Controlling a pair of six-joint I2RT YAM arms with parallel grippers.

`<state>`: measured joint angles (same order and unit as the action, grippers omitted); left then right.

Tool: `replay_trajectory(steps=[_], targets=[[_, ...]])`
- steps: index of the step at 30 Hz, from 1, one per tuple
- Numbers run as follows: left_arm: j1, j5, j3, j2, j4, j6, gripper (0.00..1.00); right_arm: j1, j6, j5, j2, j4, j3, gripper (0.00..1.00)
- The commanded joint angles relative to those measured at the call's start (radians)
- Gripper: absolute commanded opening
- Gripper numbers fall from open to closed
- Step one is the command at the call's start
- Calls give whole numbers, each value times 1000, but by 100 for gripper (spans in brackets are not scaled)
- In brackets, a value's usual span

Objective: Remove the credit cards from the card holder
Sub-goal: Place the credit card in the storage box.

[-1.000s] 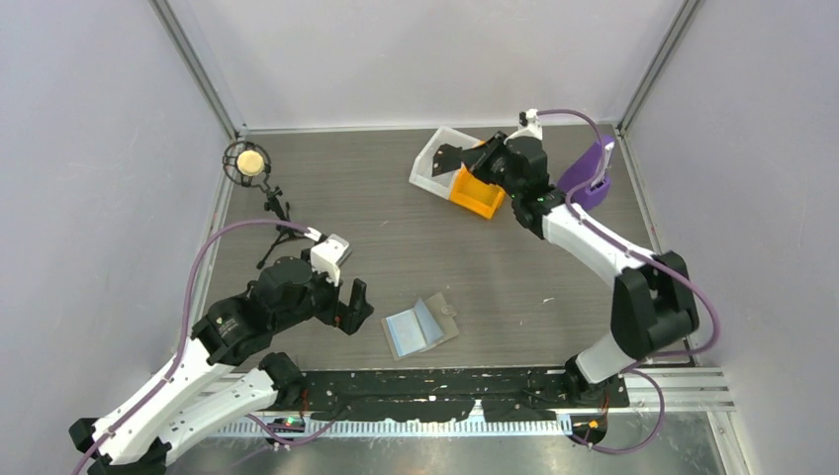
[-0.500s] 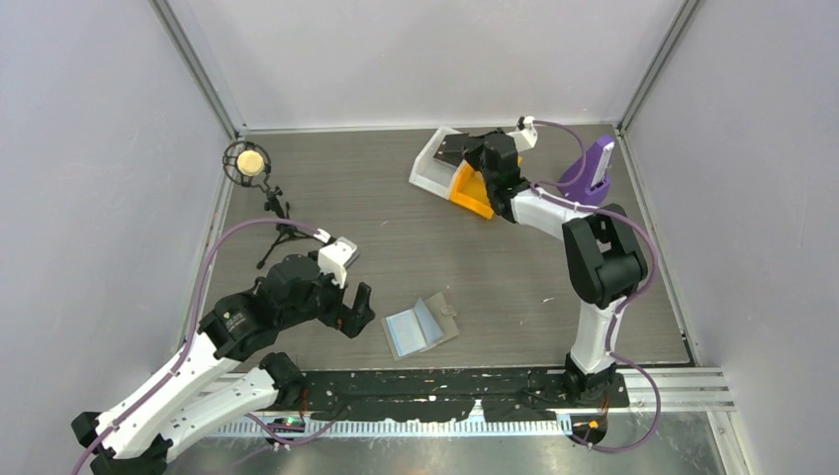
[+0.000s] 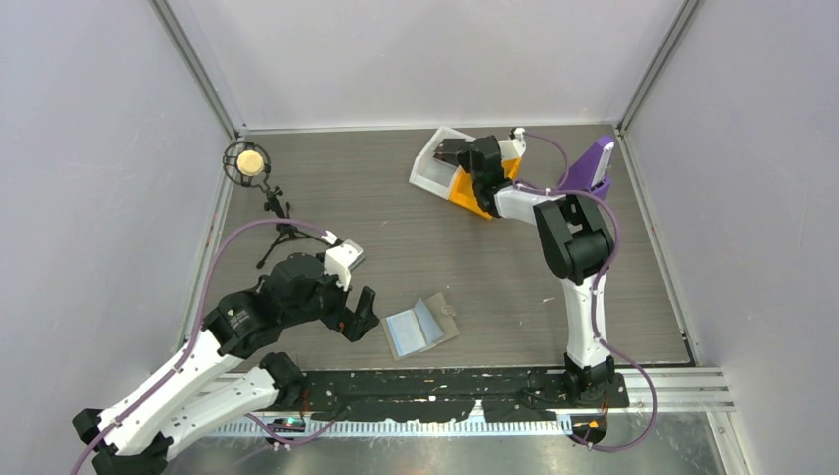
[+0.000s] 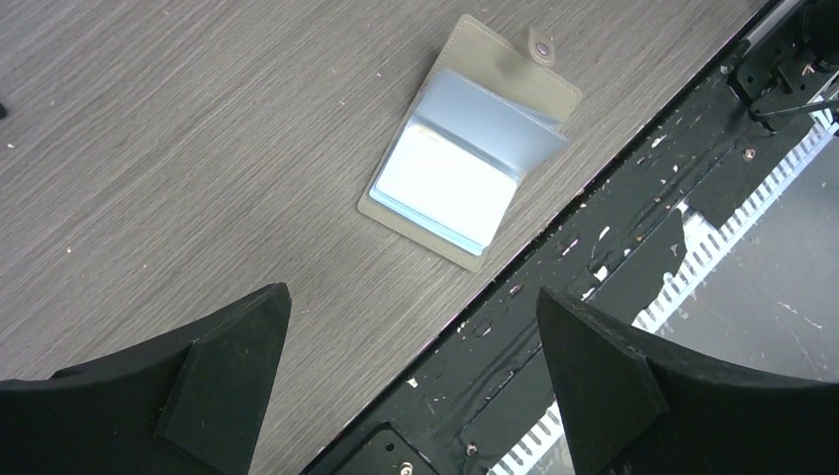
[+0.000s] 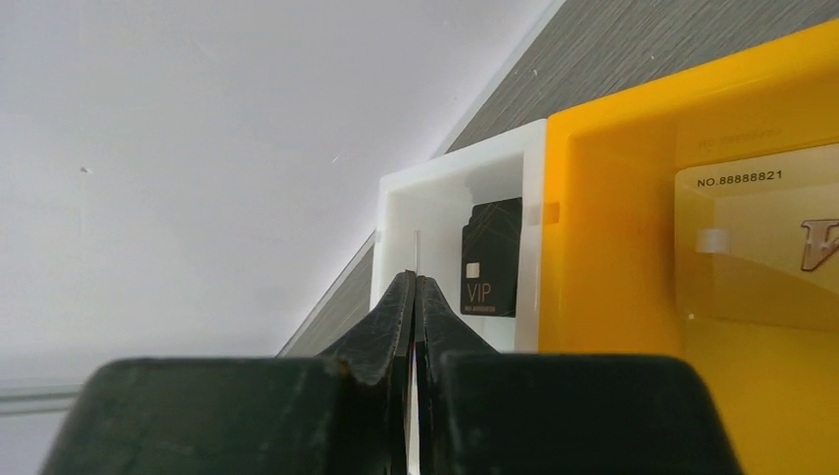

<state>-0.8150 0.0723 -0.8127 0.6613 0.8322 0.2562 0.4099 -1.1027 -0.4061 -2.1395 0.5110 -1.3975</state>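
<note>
Right wrist: right gripper (image 5: 416,282) pinches thin black card (image 5: 417,247) edge-on above white bin (image 5: 435,183) by bench (image 3: 346,188) far edge, probably to drop it beside black card (image 5: 492,257); left gripper (image 4: 412,295) spread wide, empty, near card holder (image 4: 465,183) lying open at near edge.

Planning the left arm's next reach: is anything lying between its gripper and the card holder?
Nothing visible does. The left gripper hangs open just short of the card holder, which lies open and flat on the table near its front edge, with only tabletop between them.
</note>
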Motion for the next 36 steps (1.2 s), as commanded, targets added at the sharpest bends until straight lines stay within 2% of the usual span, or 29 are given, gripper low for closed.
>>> replay_trajectory(steps=[1, 11, 19, 29, 36], targets=[[5, 37, -11, 13, -12, -14, 100, -2, -34, -63, -52, 41, -88, 5], [5, 39, -10, 18, -8, -15, 100, -2, -36, -106, -104, -30, -167, 5], [5, 89, -8, 25, -10, -19, 100, -2, -47, -119, -156, -139, -266, 13], [4, 80, -5, 11, -13, -17, 100, -2, -47, -135, -138, -187, -271, 21], [5, 62, -6, 5, -6, -17, 100, -5, 39, -132, -69, -183, -263, 23]])
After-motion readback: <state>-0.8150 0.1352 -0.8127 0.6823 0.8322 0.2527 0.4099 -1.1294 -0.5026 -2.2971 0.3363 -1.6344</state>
